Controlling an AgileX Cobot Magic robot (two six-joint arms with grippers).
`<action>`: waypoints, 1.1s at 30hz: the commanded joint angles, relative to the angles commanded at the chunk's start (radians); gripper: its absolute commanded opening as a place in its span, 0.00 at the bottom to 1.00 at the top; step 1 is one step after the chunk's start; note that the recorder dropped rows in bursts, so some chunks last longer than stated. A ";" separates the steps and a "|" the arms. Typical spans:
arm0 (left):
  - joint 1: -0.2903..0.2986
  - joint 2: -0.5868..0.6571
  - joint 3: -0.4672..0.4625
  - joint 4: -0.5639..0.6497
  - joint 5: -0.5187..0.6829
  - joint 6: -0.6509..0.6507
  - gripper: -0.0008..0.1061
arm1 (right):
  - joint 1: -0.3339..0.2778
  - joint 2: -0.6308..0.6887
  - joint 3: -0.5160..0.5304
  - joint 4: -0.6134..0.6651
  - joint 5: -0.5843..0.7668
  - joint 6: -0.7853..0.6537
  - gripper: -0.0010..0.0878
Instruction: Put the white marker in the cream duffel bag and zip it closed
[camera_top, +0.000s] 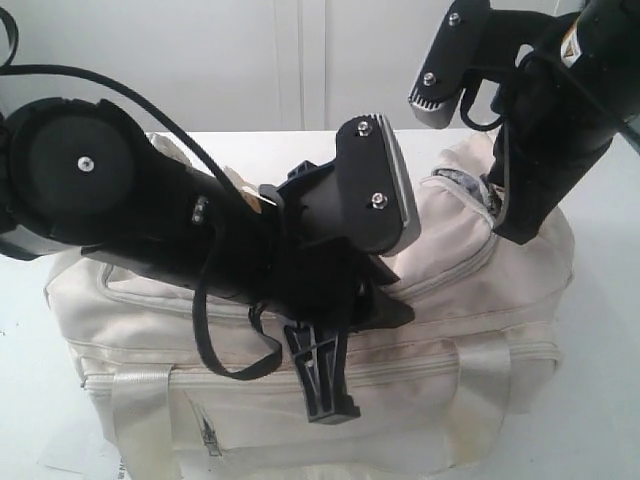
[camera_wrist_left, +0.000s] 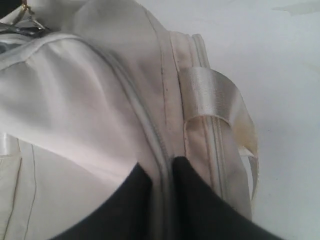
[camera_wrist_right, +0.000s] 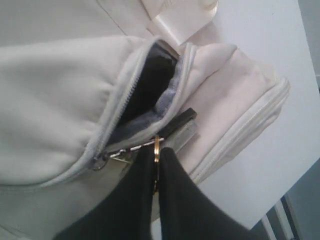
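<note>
The right tool (camera_wrist_right: 158, 152) is clamped on the gold pull ring (camera_wrist_right: 156, 142). The left tool (camera_wrist_left: 162, 167) pinches the zipper seam (camera_wrist_left: 143, 125) of the cream duffel bag (camera_top: 455, 235), whose mouth (camera_wrist_right: 150, 85) gapes just beyond the right tool. The white marker is unseen, presumably inside. The pull is best drawn along the track, seam held taut.

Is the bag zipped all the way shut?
Not quite. The bag has a dark gap at one end of its zipper, where the right hand pinches the gold zipper pull.
</note>
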 joint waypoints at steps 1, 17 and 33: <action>0.000 0.000 -0.007 -0.035 -0.002 0.000 0.58 | 0.000 -0.003 -0.001 0.033 0.004 -0.023 0.01; -0.134 0.082 -0.047 -0.277 -0.233 -0.150 0.64 | -0.019 -0.008 -0.001 0.048 0.006 -0.048 0.01; -0.150 0.170 -0.047 -0.276 -0.309 -0.125 0.30 | -0.050 -0.008 -0.001 0.107 -0.069 -0.037 0.01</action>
